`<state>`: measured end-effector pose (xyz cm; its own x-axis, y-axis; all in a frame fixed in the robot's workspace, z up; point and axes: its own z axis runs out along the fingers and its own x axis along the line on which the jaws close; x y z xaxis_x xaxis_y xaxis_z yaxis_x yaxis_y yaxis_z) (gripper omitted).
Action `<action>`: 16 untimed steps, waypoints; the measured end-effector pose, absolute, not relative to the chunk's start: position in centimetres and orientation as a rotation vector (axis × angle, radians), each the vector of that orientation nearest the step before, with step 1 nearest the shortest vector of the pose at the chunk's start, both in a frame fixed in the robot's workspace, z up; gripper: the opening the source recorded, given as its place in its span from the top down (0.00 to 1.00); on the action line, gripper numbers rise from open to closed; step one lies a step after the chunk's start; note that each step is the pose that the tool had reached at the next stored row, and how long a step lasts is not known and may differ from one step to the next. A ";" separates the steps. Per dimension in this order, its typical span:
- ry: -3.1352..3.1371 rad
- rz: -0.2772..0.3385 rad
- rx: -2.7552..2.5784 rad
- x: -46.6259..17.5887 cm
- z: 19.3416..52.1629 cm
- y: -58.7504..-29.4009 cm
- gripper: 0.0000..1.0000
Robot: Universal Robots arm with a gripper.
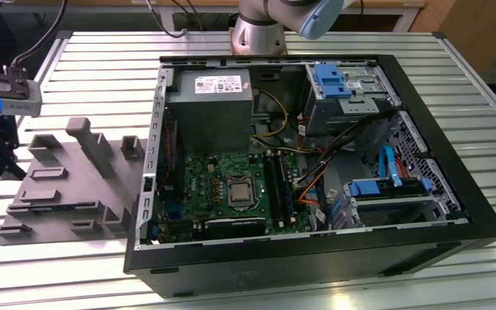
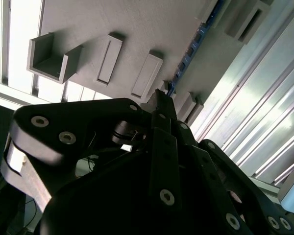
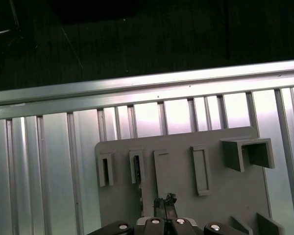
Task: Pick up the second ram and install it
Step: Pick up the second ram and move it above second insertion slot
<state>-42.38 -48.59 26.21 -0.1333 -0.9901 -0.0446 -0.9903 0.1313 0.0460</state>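
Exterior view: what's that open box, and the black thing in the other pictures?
An open computer case sits on a slatted metal table, with a robot arm beside it. One camera watches from off the arm. Two ride near its wrist, so they see its black gripper up close. The gripper is over a grey holder plate. The second ram, a thin dark stick, stands on edge there, right by the gripper. It is not gripped.

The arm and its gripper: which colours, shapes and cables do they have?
The arm is a silver-grey tube with a light blue joint cap. The gripper is black, made of flat link bars with round silver screws. In the exterior view a grey box sits at the wrist, with black cables above.
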 end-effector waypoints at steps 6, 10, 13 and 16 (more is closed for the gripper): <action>2.360 0.100 -2.066 -42.4 26.0 -48.6 0.89; 2.360 0.100 -2.066 -42.3 25.8 -48.6 0.89; 2.360 0.100 -2.066 -42.3 25.7 -48.6 0.89; 2.360 0.100 -2.066 -42.3 25.6 -48.6 0.89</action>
<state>-42.33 -48.59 25.59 -0.1334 -0.9901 -0.0445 -0.9903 0.1313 0.0460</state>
